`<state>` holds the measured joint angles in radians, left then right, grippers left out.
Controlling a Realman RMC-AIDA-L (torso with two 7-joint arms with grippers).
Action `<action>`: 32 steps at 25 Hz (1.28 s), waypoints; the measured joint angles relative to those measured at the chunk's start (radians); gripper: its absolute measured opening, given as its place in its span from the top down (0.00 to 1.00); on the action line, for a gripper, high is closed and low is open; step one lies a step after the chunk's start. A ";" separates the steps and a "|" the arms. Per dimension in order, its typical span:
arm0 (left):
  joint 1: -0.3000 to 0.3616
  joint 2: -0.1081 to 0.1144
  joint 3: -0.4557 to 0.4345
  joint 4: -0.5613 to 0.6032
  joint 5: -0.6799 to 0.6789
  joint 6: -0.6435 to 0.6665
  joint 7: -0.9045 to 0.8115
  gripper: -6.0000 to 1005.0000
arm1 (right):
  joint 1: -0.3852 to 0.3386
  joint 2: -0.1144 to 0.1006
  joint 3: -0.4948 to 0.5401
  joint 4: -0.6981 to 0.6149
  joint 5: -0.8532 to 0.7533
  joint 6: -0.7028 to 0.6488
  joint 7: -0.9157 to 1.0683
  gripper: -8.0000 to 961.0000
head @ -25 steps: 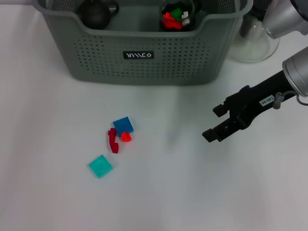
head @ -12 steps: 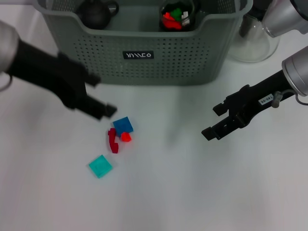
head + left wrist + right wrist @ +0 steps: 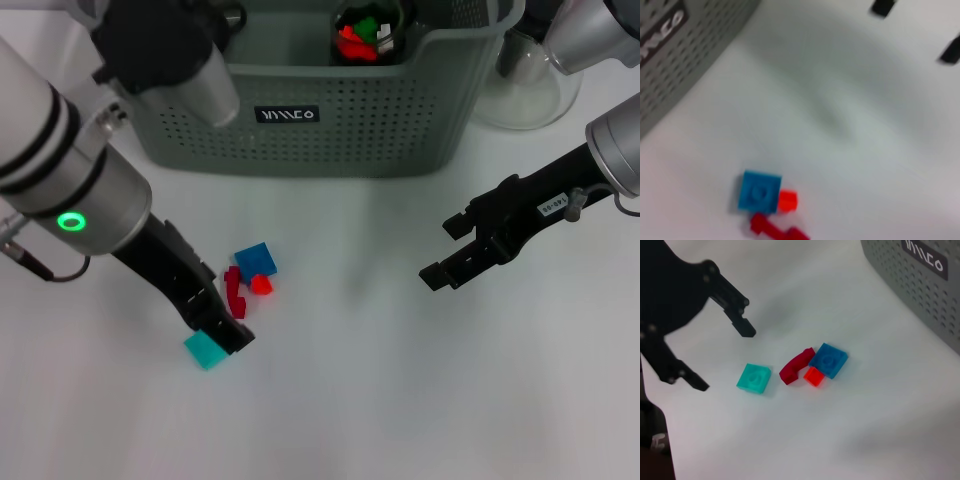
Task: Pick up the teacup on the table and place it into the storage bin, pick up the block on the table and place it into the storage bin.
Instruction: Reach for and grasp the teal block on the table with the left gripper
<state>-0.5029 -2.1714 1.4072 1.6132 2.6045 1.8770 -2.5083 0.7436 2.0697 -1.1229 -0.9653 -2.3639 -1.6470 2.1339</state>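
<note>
- Head view: the left gripper (image 3: 222, 318) hangs over the blocks in front of the storage bin (image 3: 300, 105), jaws apart, its tips by the teal block (image 3: 205, 350).
- Blue block (image 3: 256, 261), orange block (image 3: 261, 285) and red piece (image 3: 234, 290) cluster beside it.
- Right gripper (image 3: 447, 255) waits to the bin's front right, jaws apart, empty.

Bright, even overhead light; soft faint shadows on white table (image 3: 340, 400); left wrist view motion-blurred throughout.

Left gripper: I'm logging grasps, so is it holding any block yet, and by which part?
Nothing is held. The left gripper is open above the teal block, not touching it.
</note>
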 joint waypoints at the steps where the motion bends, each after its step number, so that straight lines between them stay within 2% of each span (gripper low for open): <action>1: 0.008 -0.001 0.024 -0.001 0.020 -0.015 -0.020 0.15 | 0.000 0.000 0.000 0.000 0.000 0.000 -0.001 0.01; 6: 0.028 -0.004 0.097 -0.029 0.076 -0.065 -0.078 0.15 | -0.004 0.000 0.007 0.000 -0.009 0.003 -0.007 0.01; 19: 0.050 -0.007 0.248 -0.119 0.163 -0.201 -0.102 0.17 | -0.010 0.002 0.007 0.004 -0.009 0.009 -0.003 0.01; 32: 0.056 -0.007 0.282 -0.158 0.174 -0.249 -0.105 0.19 | -0.008 0.003 0.008 0.004 -0.009 0.017 -0.003 0.01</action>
<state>-0.4465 -2.1783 1.6891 1.4549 2.7785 1.6277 -2.6135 0.7361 2.0724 -1.1151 -0.9618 -2.3730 -1.6296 2.1312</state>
